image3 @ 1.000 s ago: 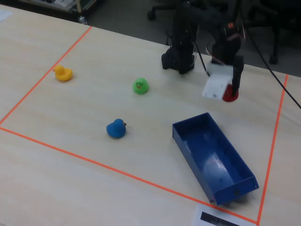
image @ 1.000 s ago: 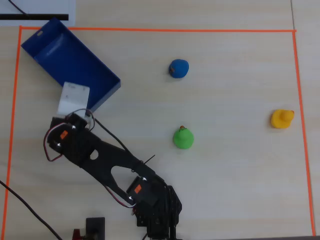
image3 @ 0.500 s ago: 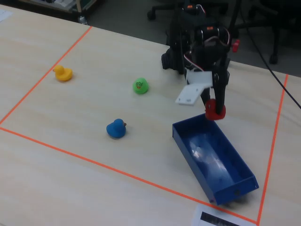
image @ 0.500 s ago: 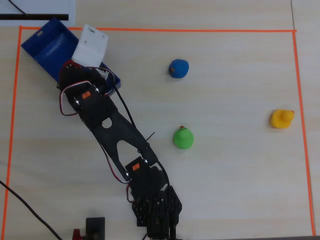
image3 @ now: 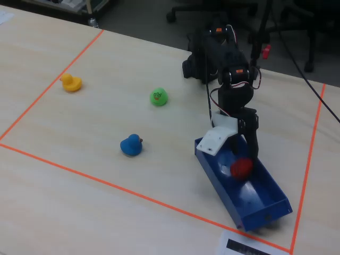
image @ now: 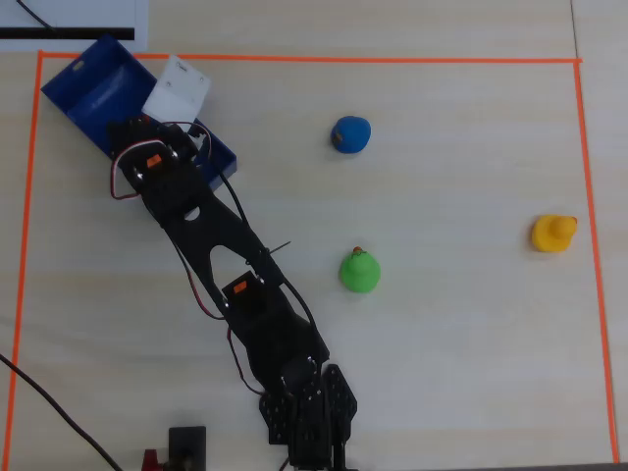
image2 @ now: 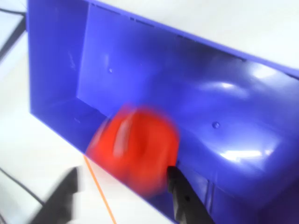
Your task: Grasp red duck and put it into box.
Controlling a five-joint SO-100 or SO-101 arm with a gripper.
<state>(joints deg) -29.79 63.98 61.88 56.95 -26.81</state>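
Observation:
The red duck [image2: 135, 149] is blurred and sits inside the blue box [image2: 140, 60], near its front wall. In the fixed view the duck [image3: 241, 167] lies in the box [image3: 265, 204] just below my gripper [image3: 243, 146]. In the wrist view my gripper [image2: 124, 196] is open: the left finger [image2: 60, 198] stands clear of the duck and the right finger [image2: 184, 200] is at its edge. In the overhead view my arm [image: 186, 196] reaches over the box [image: 93, 88] at the top left and hides the duck.
A blue duck [image: 350, 134], a green duck [image: 359, 272] and a yellow duck [image: 553, 234] stand apart on the pale wooden table. Orange tape [image: 294, 59] borders the work area. The box lies at the tape's corner.

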